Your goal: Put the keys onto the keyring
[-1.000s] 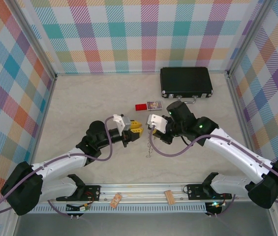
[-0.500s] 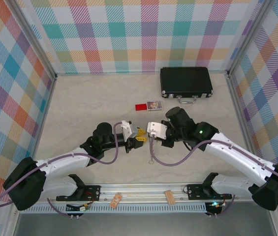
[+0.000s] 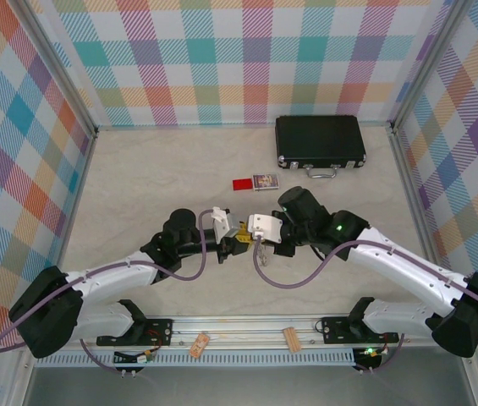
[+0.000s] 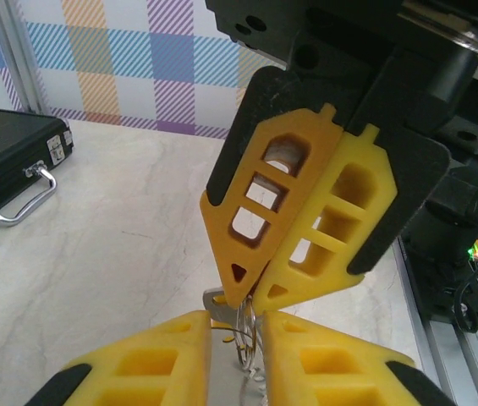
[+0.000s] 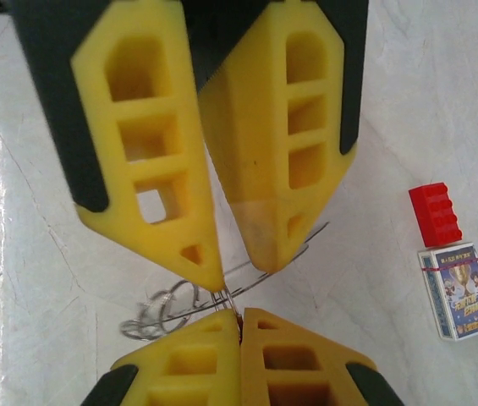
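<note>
- Centrally, in top view, right gripper point(image 5: 240, 272), from 3 o'clock, clenches the keyring point(image 5: 175, 313) at its tips.
- Left gripper point(image 4: 237, 326), from 9 o'clock, straddles the same wire, tip-to-tip; its clamping cannot be told.

black case point(image 3: 320, 141), silver handle point(image 3: 321, 172), at back wall; red block point(image 3: 242, 184) just beside small card box point(image 3: 266, 181)
</note>
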Robot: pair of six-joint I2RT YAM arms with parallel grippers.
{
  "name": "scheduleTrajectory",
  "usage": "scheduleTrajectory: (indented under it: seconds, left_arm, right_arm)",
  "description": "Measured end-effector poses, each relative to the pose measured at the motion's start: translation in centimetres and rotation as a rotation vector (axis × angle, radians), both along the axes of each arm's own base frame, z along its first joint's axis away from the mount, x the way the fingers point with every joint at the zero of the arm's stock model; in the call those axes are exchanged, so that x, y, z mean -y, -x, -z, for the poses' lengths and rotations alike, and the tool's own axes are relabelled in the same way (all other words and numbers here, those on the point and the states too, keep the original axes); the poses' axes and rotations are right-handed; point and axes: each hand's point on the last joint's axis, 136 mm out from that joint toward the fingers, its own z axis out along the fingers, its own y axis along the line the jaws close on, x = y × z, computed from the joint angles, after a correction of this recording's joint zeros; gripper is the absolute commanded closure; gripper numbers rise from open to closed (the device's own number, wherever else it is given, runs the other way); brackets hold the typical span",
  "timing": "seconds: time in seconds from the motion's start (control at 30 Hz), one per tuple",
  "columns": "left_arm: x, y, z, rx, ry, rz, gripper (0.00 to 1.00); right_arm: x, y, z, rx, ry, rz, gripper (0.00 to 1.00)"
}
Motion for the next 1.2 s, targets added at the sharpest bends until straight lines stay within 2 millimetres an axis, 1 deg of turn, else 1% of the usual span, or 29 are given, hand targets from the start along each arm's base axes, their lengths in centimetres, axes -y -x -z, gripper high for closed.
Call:
scheduleTrajectory:
  seconds: [0.07,0.43,0.53,0.6,0.63,0.9,0.97,1.0,1.1,1.2]
  left_arm:
    - [0.1,-0.1,0.0,-0.002,-0.001,0.002,0.81]
    - [0.4,0.1,0.6,-0.033,-0.024,0.027,0.83]
    - [0.5,0.1,0.7,-0.034,-0.029,0.029,0.89]
    - [0.5,0.3,0.7,-0.033,-0.029,0.035,0.98]
    - [0.6,0.3,0.7,-0.031,-0.03,0.037,1.0]
    - [0.6,0.3,0.5,-0.035,-0.024,0.032,1.0]
    - [0.6,0.2,0.3,-0.034,-0.011,0.026,1.0]
    - [0.6,0.2,0.2,-0.037,-0.003,0.026,1.0]
    - [0.6,0.2,-0.4,-0.035,0.034,0.024,1.0]
    - [0.5,0.2,-1.7,-0.019,0.095,0.019,1.0]
  right_arm:
    - [0.0,0.1,0.0,-0.002,-0.001,-0.003,1.0]
    - [-0.1,0.1,0.0,-0.002,-0.001,-0.005,1.0]
    - [-0.1,0.1,0.0,0.0,-0.003,-0.005,1.0]
    - [-0.1,0.1,0.0,0.001,-0.002,-0.003,1.0]
    - [-0.1,0.1,0.0,0.0,-0.001,-0.002,1.0]
    - [-0.1,0.0,0.0,-0.002,-0.003,0.008,0.99]
    - [-0.1,-0.2,-0.2,-0.001,-0.012,0.023,0.69]
    - [-0.1,-0.3,-0.4,0.004,-0.018,0.034,0.65]
    - [0.1,-0.8,-1.4,0.035,-0.056,0.074,0.6]
    - [0.2,-0.5,-2.8,0.065,-0.136,0.09,0.6]
